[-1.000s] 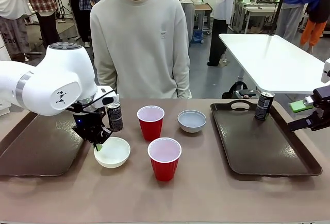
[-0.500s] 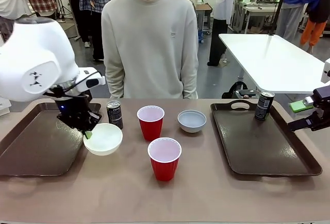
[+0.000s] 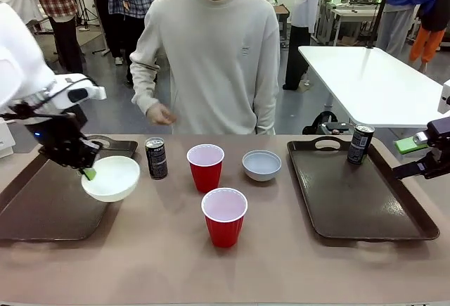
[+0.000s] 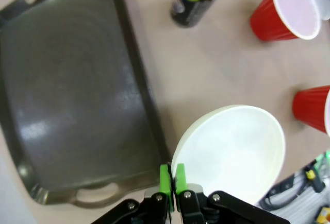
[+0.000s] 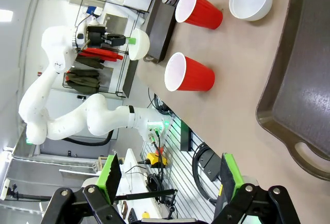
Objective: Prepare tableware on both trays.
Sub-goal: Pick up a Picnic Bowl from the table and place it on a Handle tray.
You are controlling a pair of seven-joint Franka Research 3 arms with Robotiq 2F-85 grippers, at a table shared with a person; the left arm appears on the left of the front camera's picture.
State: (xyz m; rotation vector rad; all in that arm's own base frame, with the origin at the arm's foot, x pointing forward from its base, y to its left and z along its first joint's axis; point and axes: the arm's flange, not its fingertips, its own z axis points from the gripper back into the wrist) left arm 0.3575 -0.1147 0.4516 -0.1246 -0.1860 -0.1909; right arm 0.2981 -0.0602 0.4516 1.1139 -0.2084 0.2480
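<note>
Pinching the cream-white bowl (image 3: 111, 178) by its rim, the left claw (image 3: 89, 173) holds it over the left tray (image 3: 42, 207), the right claw (image 5: 169, 175) gapes empty, and one can (image 3: 361, 143) stands on the right tray (image 3: 365, 204); the other can (image 3: 156, 157), both red cups (image 3: 205, 167) (image 3: 224, 216) and the grey-blue bowl (image 3: 261, 164) wait on the surface (image 3: 281, 257).

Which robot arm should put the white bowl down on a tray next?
The left. The left claw pinches the white bowl by its rim, right at the left tray's edge. The right claw is open and empty, near the other tray.
</note>
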